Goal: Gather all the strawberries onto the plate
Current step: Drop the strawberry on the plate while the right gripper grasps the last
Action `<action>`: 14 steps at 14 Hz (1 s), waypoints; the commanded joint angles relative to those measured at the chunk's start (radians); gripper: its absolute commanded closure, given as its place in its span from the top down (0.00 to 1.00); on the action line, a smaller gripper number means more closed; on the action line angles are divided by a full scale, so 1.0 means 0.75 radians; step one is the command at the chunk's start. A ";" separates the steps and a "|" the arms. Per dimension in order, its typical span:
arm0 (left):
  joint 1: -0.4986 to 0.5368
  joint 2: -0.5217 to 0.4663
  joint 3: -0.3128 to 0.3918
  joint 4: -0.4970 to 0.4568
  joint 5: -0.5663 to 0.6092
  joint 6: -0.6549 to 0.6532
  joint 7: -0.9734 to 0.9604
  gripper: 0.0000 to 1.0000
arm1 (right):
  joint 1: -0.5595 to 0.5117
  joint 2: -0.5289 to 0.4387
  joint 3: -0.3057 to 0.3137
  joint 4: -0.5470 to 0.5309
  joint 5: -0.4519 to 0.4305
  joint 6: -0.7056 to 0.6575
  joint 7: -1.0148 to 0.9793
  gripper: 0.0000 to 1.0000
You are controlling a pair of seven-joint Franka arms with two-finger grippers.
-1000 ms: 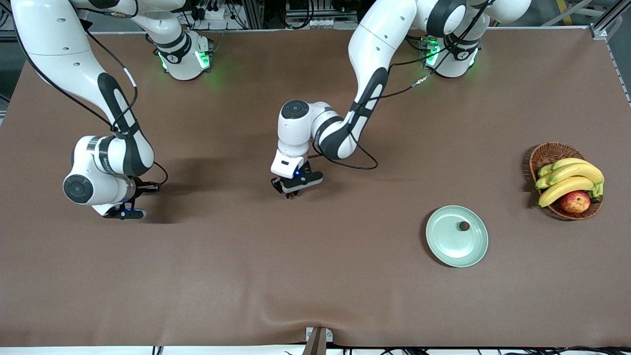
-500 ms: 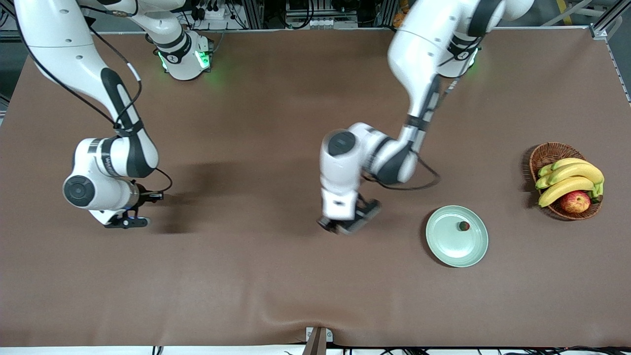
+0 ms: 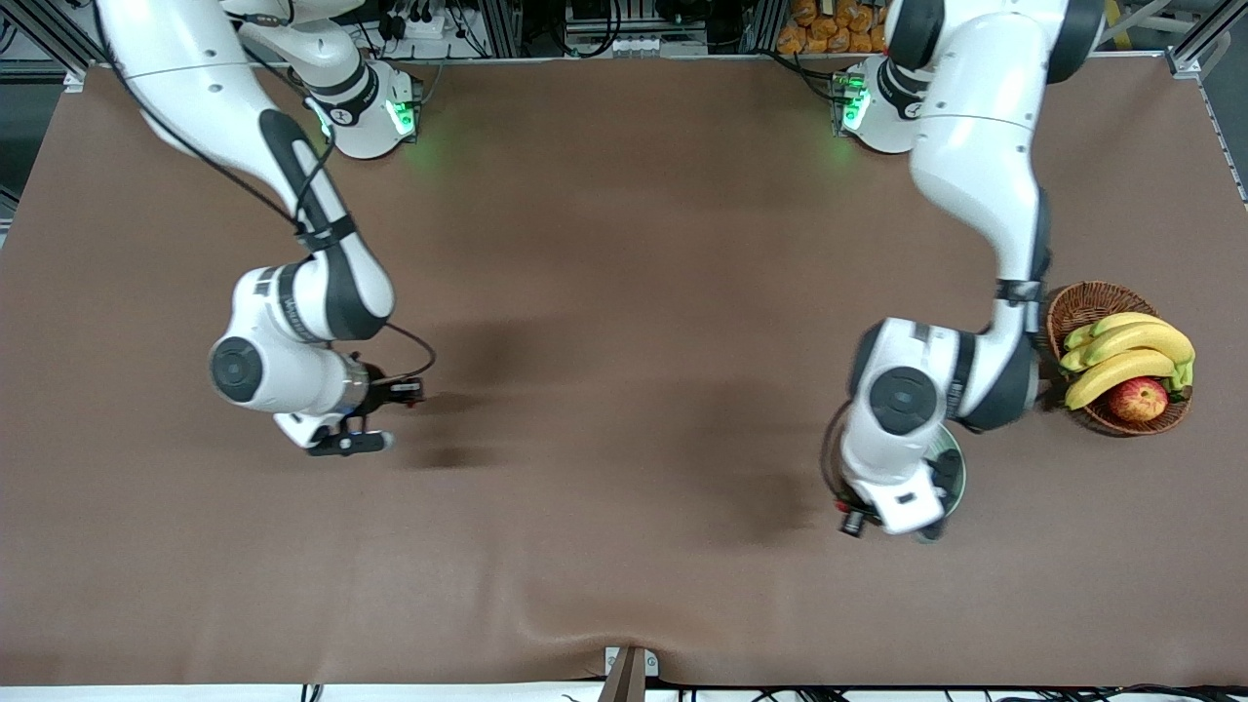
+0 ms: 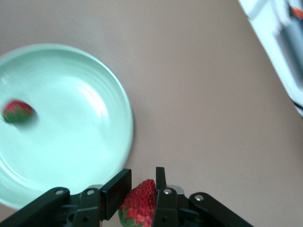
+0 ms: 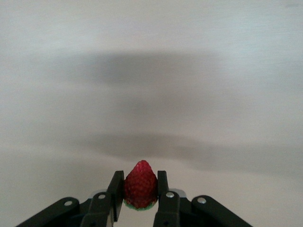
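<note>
My left gripper point(image 4: 142, 178) is shut on a red strawberry point(image 4: 139, 204) and hangs just past the rim of the pale green plate point(image 4: 75, 142). A second strawberry point(image 4: 18, 111) lies in the plate. In the front view the left hand covers most of the plate point(image 3: 959, 474). My right gripper point(image 5: 140, 178) is shut on another strawberry point(image 5: 140, 185), up over bare brown table toward the right arm's end; in the front view the right gripper point(image 3: 353, 444) hides its berry.
A brown wicker basket point(image 3: 1090, 302) with bananas point(image 3: 1131, 353) and an apple point(image 3: 1138, 398) stands beside the plate, at the left arm's end of the table. A small bracket point(image 3: 629, 668) sits at the table's edge nearest the front camera.
The left arm has swung from the table's middle to the plate, carrying its strawberry. The right arm has shifted toward the middle of the table with its berry.
</note>
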 commanded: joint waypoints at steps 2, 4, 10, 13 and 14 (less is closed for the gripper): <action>0.071 -0.115 -0.016 -0.174 -0.020 -0.040 -0.001 0.00 | 0.163 0.038 -0.009 0.063 0.133 0.018 0.129 0.06; 0.071 -0.155 -0.014 -0.285 -0.020 -0.042 -0.001 0.00 | 0.259 0.059 -0.009 0.063 0.177 0.137 0.236 0.06; 0.071 -0.162 -0.016 -0.406 -0.020 -0.042 0.002 0.82 | 0.403 0.192 -0.009 0.116 0.181 0.305 0.293 0.07; 0.071 -0.170 -0.012 -0.402 -0.020 -0.042 -0.011 1.00 | 0.431 0.208 -0.009 0.130 0.183 0.307 0.293 0.16; 0.067 -0.174 -0.012 -0.400 -0.020 -0.042 -0.013 1.00 | 0.431 0.212 -0.009 0.130 0.179 0.309 0.293 0.24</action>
